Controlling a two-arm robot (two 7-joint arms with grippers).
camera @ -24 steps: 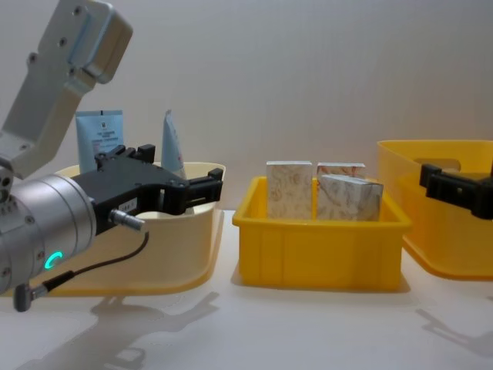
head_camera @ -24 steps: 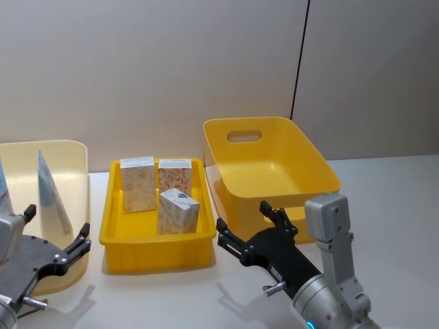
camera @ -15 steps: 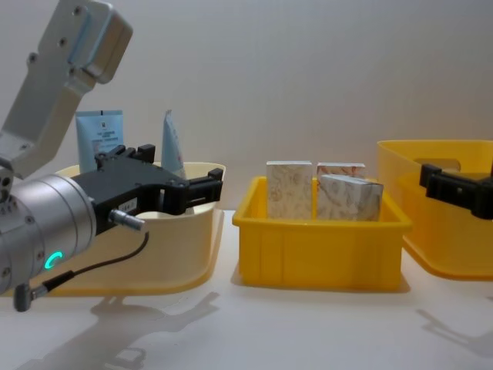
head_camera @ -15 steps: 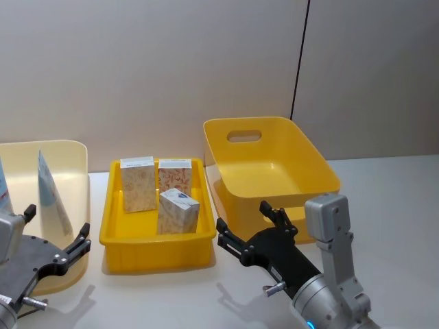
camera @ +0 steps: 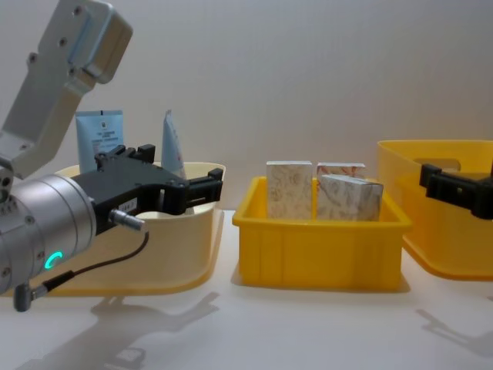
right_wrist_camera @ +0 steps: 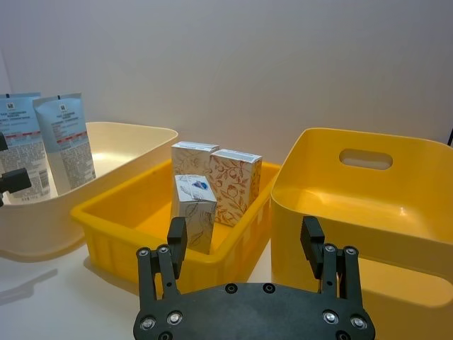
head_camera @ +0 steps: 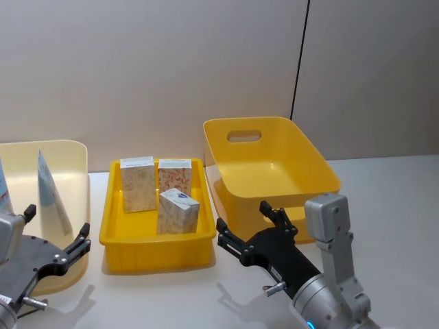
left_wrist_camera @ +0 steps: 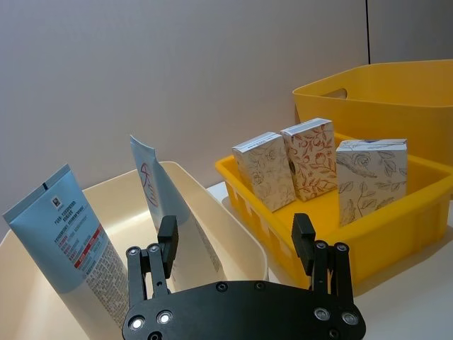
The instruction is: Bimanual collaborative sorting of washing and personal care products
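Finds squeeze tubes [left_wrist_camera: 67, 234] in cream bin [camera: 192, 231], floral cartons [right_wrist_camera: 233, 185] in yellow tray [camera: 320, 250], large yellow bin [head_camera: 302, 171] empty. Notes left gripper [left_wrist_camera: 236, 230], right gripper [right_wrist_camera: 244, 234] wide open, unladen. Judges sorting barely begun.

Plain wall behind a pale desk.
A flat greyish-beige wall [head_camera: 151, 68] spans the back, broken only by a thin dark vertical seam [head_camera: 300, 62] right of centre. The desk [head_camera: 391, 192] is smooth and off-white and meets the wall in a straight line. The light is soft and even.
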